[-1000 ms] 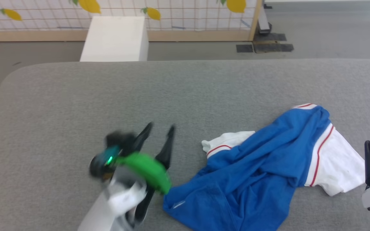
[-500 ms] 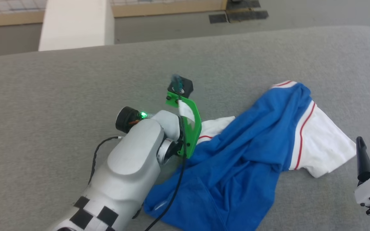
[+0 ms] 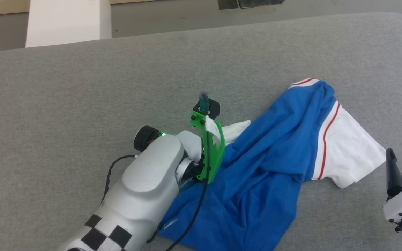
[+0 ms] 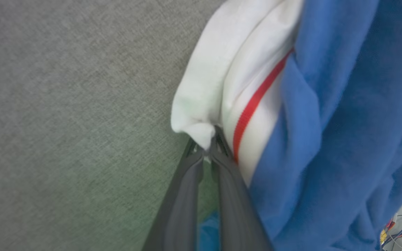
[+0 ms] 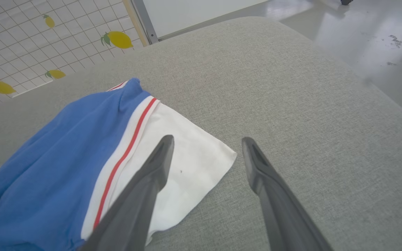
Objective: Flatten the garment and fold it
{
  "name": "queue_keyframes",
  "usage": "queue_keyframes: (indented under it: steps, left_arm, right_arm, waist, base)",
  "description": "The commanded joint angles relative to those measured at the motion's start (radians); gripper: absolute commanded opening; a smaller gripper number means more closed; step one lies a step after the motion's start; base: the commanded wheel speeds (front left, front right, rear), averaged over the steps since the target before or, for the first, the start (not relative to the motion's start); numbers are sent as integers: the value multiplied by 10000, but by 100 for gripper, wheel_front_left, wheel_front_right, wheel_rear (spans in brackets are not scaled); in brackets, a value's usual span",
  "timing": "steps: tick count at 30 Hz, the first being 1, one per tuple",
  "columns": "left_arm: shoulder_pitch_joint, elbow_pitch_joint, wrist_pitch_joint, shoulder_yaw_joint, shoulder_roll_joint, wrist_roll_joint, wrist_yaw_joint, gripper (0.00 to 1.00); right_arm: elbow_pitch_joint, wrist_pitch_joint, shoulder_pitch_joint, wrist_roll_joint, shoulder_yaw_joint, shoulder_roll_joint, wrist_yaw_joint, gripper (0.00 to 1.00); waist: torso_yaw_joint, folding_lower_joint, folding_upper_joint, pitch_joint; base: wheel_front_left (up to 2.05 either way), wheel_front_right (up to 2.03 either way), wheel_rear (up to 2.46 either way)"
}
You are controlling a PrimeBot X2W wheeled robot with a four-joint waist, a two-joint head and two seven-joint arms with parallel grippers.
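Observation:
The royal-blue garment (image 3: 263, 167) lies crumpled on the grey table, its print hidden. One white, red-striped sleeve (image 3: 347, 153) spreads out to the right, and the other white sleeve (image 3: 236, 129) pokes out at the left. My left gripper (image 4: 206, 148) is shut on the edge of that left sleeve (image 4: 215, 80). In the head view its fingers are hidden under my wrist and green bracket (image 3: 209, 153). At the lower right my right gripper (image 3: 401, 162) stands open, just off the right sleeve's corner. In the right wrist view my right gripper (image 5: 208, 141) hovers above that sleeve (image 5: 187, 157).
The grey padded table (image 3: 82, 87) stretches wide to the left and back. A white box (image 3: 65, 21) stands on the floor behind it. The table's rounded right edge (image 5: 379, 87) drops to a shiny floor. A lemon-print screen (image 5: 30, 35) stands beyond.
The head camera has tilted down. My left arm swung from left of the shirt, fingers open, over to the near white sleeve and shut on it. The right gripper sank a little and shifted sideways, still open.

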Motion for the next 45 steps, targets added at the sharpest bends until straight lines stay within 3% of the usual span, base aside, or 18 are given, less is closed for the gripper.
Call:
queue_keyframes:
  steps: [1,10,15,23,31,32,33,37,41,45]
  left_arm:
    - [393,56,-217,119,29,-263,44,0]
    - [-57,-1242,-2659,1979,43,-1846,854,0]
    - [569,-1993,-3608,3039,523,-2274,1284,0]
    - [3841,-3170,-3940,3926,1468,-2736,2340,0]
    - [7019,-3964,-3913,4193,1265,-3493,3023,0]
    - [7165,-4064,-3970,4226,1221,-3539,3057,23]
    - [7246,-4155,-4003,4244,1204,-3570,3056,100]
    - [7169,-4826,-4234,4438,1503,-3405,3091,100]
    - [6522,-5760,-4194,4478,2329,-2763,3122,100]
    - [5285,-5985,-3327,3791,3256,-1821,2873,100]
  right_arm:
    - [63,-81,-191,56,30,12,-15,100]
    - [377,-101,-39,-103,-55,12,-15,100]
    - [431,-35,214,-207,-155,12,-15,100]
    - [373,95,434,-159,-58,12,-15,100]
    - [316,177,418,-118,72,12,-15,100]
    - [314,178,433,-118,80,12,-15,100]
    - [316,180,450,-117,89,12,-15,100]
    - [328,184,518,-87,77,12,-15,100]
    - [309,171,546,-42,65,12,-15,100]
    - [265,187,487,-8,90,12,-15,100]
  waist:
    - [160,0,0,-115]
    - [898,0,0,-825]
    - [1523,0,0,-1306]
    - [2308,0,0,-1694]
    - [2488,0,0,-1744]
    - [2492,0,0,-1750]
    - [2489,0,0,-1758]
    - [2452,0,0,-1767]
    - [2390,0,0,-1666]
    - [2343,0,0,-1389]
  base:
    - [0,0,0]
    - [0,0,0]
    - [0,0,0]
    - [0,0,0]
    - [0,0,0]
    - [0,0,0]
    - [0,0,0]
    - [0,0,0]
    - [0,0,0]
    - [0,0,0]
